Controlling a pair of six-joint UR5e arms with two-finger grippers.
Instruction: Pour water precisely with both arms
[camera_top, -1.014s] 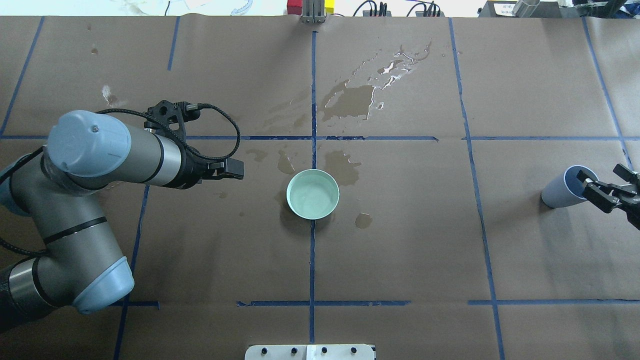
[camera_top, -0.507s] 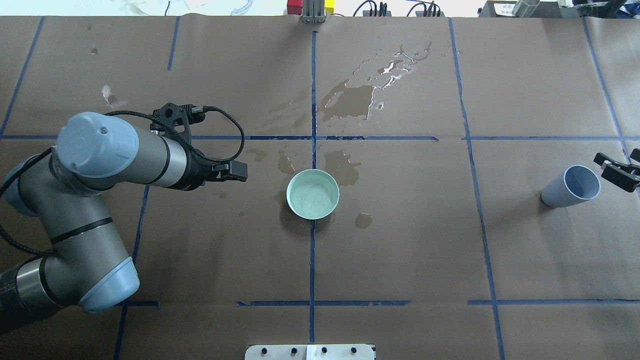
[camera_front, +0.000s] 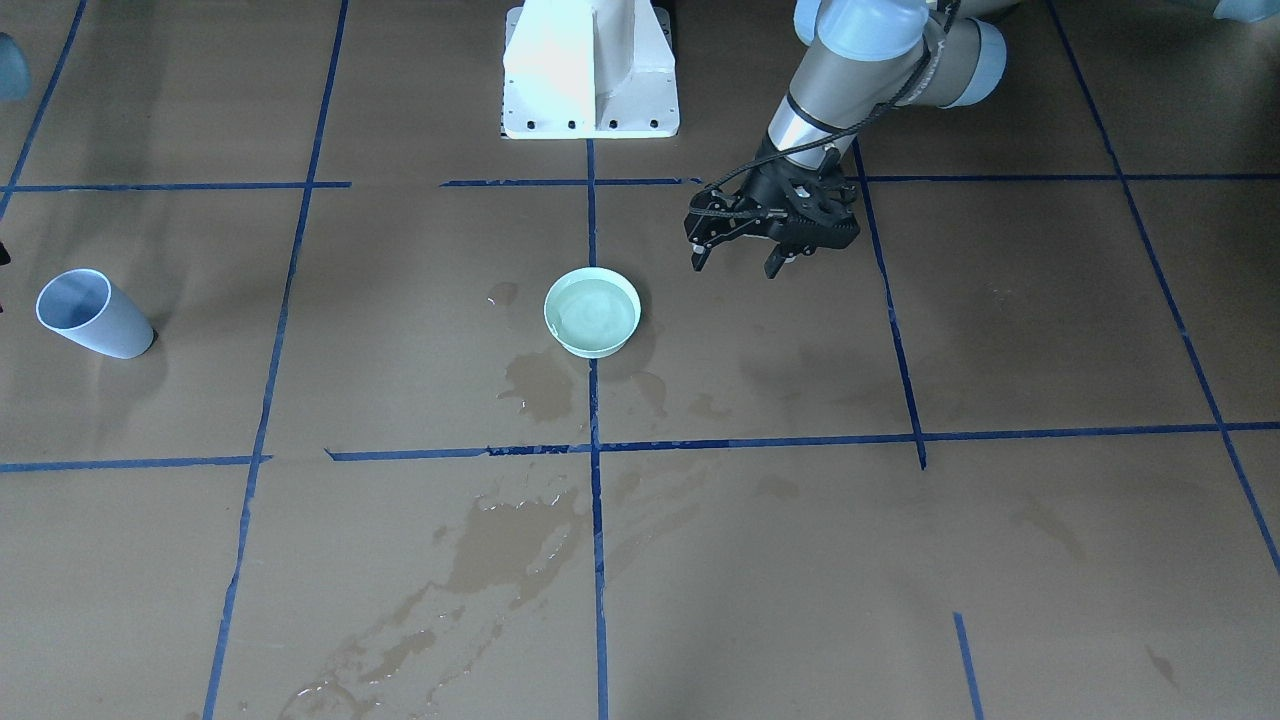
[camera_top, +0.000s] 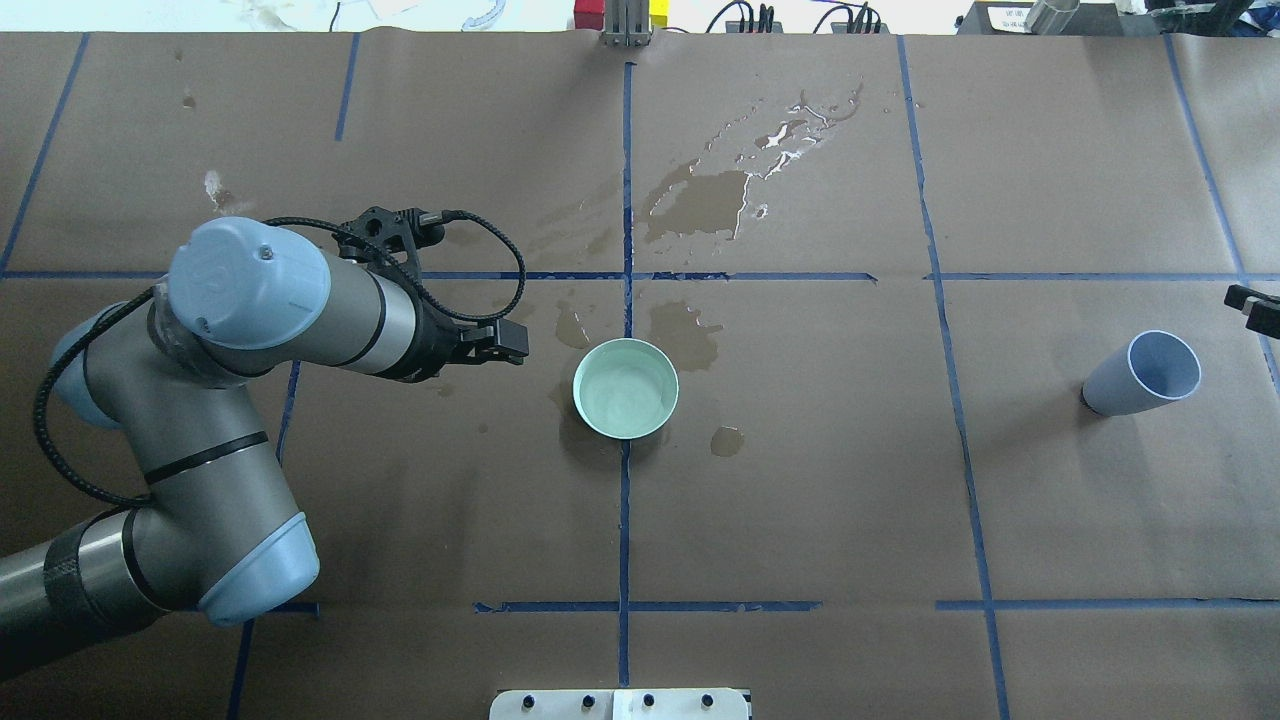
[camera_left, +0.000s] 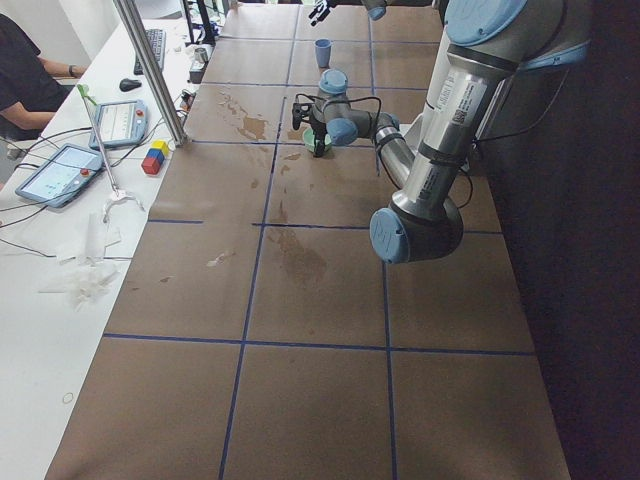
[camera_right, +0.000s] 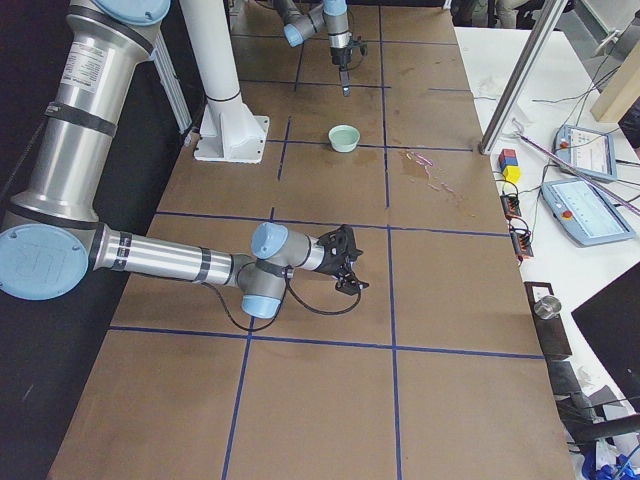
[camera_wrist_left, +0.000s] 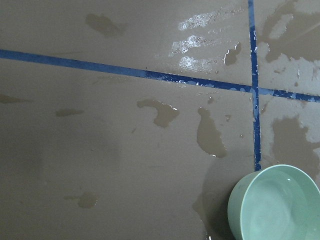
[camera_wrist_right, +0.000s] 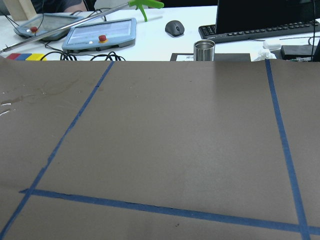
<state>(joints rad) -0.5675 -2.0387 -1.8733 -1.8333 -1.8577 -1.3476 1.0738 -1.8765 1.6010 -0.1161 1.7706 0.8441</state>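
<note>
1 round bowl (camera_front: 590, 349) w/ glossy water (camera_front: 592, 308)

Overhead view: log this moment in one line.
left end effector: open, beside bowl, apart | right end effector: at overhead edge, clear of cup, state unclear | bowl: holds water | cup: upright, ungrasped

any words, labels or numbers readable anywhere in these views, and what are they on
No text can be read in any view.
Too small to read: print on the white sticker on the left arm.
Blurred: print on the white card beside the metal cup.
Too small to read: the white label at the overhead view's top right.
</note>
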